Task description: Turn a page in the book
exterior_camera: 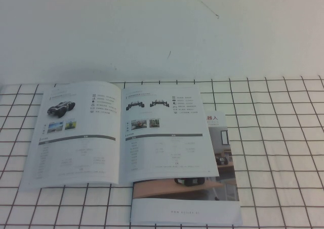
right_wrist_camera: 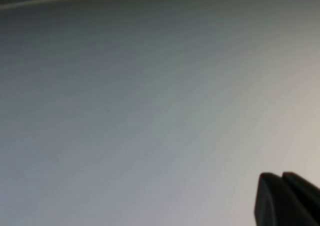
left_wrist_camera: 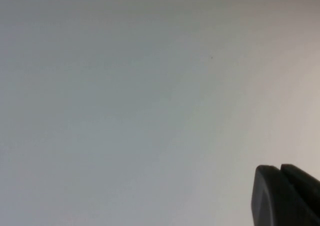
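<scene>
The book (exterior_camera: 121, 132) lies open on the grid-patterned cloth in the high view. Its right-hand page (exterior_camera: 169, 138) lies flat and shows two black chassis photos, a grey bar and a spec table. The left-hand page (exterior_camera: 78, 135) shows one black-white vehicle. Neither arm appears in the high view. My left gripper (left_wrist_camera: 280, 168) shows only as two black fingertips pressed together, facing a plain pale surface. My right gripper (right_wrist_camera: 281, 176) looks the same, tips together and holding nothing. The book is out of view in both wrist views.
A second booklet (exterior_camera: 202, 193) with a wood-toned photo cover lies under the book's right lower corner. The white cloth with black grid lines (exterior_camera: 283, 153) covers the table. A pale wall (exterior_camera: 162, 31) rises behind it.
</scene>
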### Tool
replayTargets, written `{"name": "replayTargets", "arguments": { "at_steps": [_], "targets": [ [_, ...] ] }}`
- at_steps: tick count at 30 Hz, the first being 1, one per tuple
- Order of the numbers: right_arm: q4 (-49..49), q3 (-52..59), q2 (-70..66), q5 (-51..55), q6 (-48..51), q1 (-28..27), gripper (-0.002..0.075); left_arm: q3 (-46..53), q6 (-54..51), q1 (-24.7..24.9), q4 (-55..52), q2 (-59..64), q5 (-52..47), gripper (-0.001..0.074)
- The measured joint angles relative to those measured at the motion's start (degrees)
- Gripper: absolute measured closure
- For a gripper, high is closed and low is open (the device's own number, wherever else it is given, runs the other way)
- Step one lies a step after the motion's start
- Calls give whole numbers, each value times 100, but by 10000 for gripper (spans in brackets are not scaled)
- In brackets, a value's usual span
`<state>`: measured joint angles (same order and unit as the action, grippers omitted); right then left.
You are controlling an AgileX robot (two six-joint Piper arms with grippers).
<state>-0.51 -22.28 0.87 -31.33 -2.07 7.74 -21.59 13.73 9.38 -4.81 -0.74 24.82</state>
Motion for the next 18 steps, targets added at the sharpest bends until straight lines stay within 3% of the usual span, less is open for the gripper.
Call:
{"name": "replayTargets", "arguments": {
  "at_steps": [7,13,18],
  "targets": [
    [333,-1163,-804,2650,122,0,728,-1087,109,3,-138,909,-2082,737],
    [376,-1441,-1955,4331,150,0,728,-1206,313,12,171,1969,-4227,737],
    [380,-1451,-2955,5831,207,0,728,-1206,361,12,389,2820,-5147,737]
  ]
}}
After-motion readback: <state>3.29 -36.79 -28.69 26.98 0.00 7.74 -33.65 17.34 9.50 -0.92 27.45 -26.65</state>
